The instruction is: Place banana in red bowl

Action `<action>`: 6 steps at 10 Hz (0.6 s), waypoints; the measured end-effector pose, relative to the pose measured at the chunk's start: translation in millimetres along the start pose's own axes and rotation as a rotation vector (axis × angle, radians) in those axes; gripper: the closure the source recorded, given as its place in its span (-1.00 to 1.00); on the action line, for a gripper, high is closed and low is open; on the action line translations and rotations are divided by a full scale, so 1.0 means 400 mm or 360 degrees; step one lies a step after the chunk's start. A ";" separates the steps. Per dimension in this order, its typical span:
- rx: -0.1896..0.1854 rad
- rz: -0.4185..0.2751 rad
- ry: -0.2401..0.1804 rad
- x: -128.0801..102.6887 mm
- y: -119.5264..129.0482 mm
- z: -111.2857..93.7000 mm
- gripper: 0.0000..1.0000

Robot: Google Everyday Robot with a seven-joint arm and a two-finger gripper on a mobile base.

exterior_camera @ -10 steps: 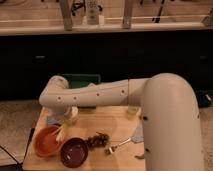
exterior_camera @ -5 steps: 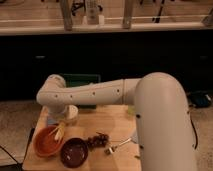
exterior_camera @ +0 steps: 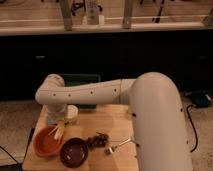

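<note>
Lower left of the frame — the gripper [exterior_camera: 61, 123] hangs just above the red bowl [exterior_camera: 42, 145], fingers pinched on the banana [exterior_camera: 58, 131], which dangles bowlward so a release should land it inside.

We see the banana [exterior_camera: 59, 130], slim and pale yellow, hanging steeply tilted from the gripper [exterior_camera: 60, 122], which is closed on its upper end. Its lower tip reaches down over the right part of the red bowl [exterior_camera: 44, 146], about at the rim; we cannot tell whether it touches. The red bowl is round, shallow and orange-red, stands upright, and sits near the tabletop's [exterior_camera: 112, 125] front left corner as the camera sees it, close to the left edge.
</note>
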 end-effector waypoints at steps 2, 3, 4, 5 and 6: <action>0.0006 -0.0038 -0.0016 0.001 -0.008 0.007 1.00; 0.0009 -0.0055 -0.0023 0.003 -0.011 0.010 1.00; 0.0012 -0.0069 -0.0029 0.003 -0.014 0.012 1.00; 0.0015 -0.0084 -0.0037 0.004 -0.017 0.015 1.00; 0.0017 -0.0103 -0.0047 0.003 -0.021 0.017 1.00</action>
